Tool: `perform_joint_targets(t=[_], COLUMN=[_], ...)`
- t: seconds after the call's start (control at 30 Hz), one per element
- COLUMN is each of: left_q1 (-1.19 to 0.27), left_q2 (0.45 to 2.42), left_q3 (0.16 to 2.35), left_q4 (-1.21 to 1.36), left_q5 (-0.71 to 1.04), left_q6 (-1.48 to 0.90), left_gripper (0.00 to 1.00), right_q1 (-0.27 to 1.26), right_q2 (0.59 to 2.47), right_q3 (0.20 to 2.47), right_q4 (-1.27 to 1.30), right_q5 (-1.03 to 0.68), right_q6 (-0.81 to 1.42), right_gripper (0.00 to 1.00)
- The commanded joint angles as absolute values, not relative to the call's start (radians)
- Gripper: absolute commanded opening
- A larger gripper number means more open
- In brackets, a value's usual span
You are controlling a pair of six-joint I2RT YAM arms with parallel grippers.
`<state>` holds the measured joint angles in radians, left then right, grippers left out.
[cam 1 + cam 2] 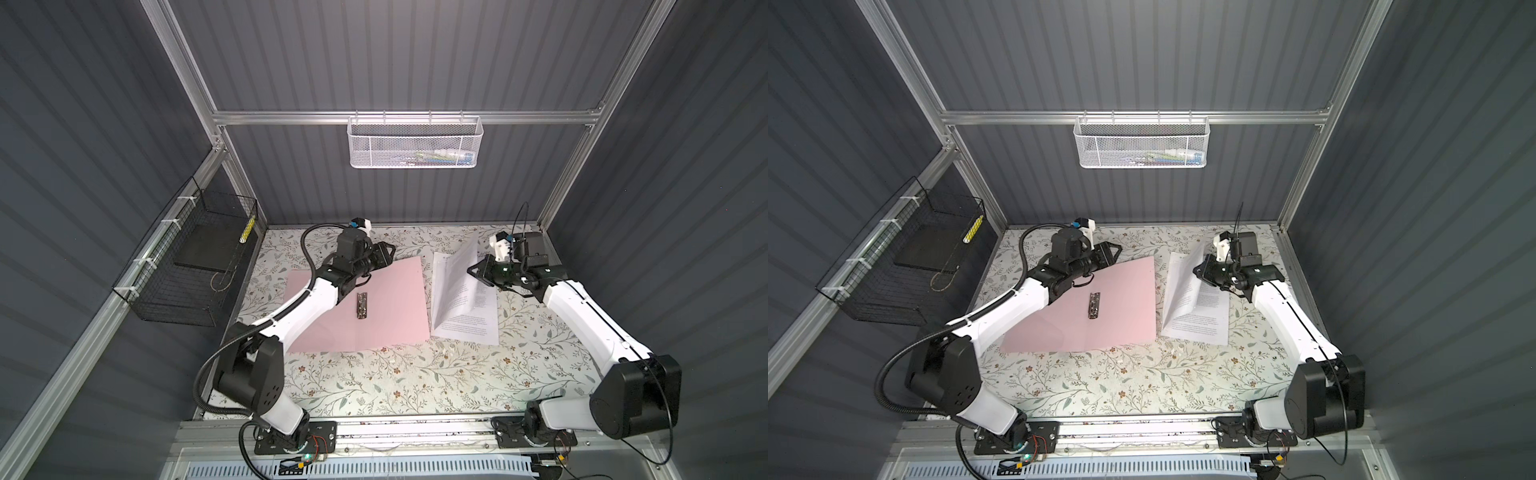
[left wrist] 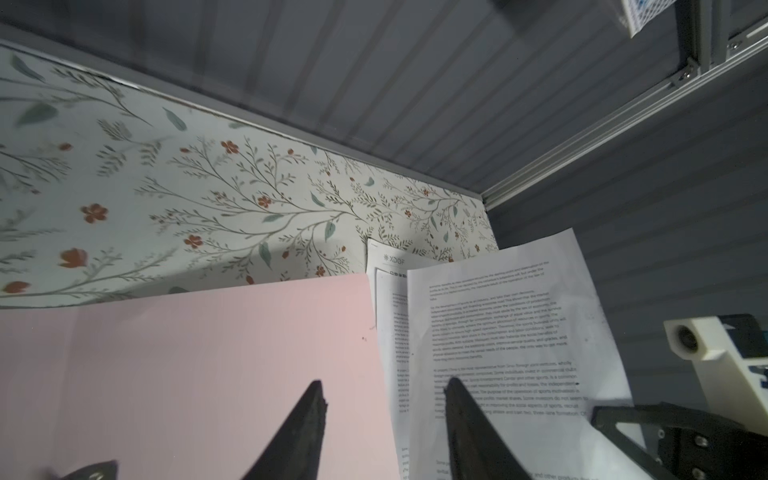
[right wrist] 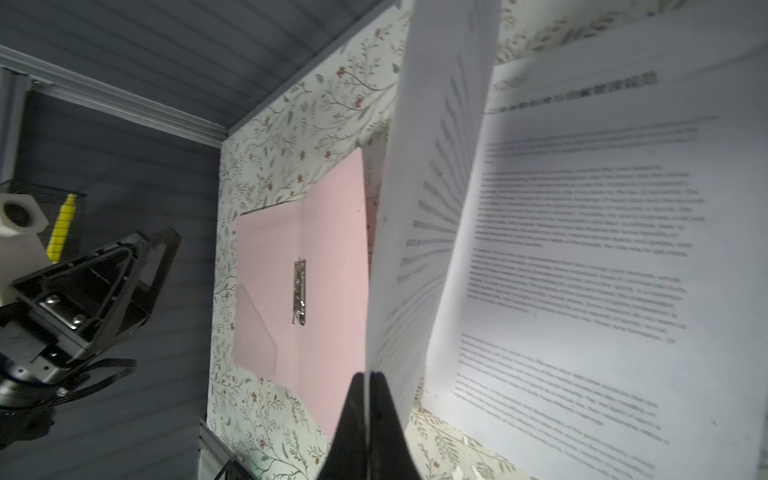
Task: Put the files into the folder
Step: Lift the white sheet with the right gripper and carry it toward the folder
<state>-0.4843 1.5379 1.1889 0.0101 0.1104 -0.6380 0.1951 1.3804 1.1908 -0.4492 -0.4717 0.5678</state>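
Right fingers (image 3: 351, 419) tight on one lifted file (image 3: 436, 166) — folder (image 3: 332, 228) alongside

Pink folder (image 1: 386, 307) open flat, files (image 1: 478, 316) beside, 1 raised

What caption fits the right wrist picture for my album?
Right hand pinches a raised printed sheet beside the open pink folder.

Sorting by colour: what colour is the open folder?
The folder is pale pink, clearest in a top view.
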Motion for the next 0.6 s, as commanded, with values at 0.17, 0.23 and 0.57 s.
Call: perform_joint_targets(t=[0.17, 0.23, 0.57], left_q1=[-0.412, -0.398, -0.333], left_q2=[1.384, 1.341, 1.179], left_q3=[1.021, 0.986, 0.863], left_q4=[-0.121, -0.134, -0.177], left_q5=[0.016, -0.001, -0.014], left_q6=[-0.609, -0.618, -0.607], left_gripper=[0.48, 0.48, 0.51], right_q1=[0.335, 0.368, 0.527], right_q2=[1.364, 1.364, 1.519], right_q3=[1.466, 1.509, 1.609], right_q4=[-0.536, -0.534, -0.394], right_q5=[-0.373, -0.372, -0.470], right_q6=[0.529, 0.523, 0.560], right_gripper=[0.00, 0.00, 0.00])
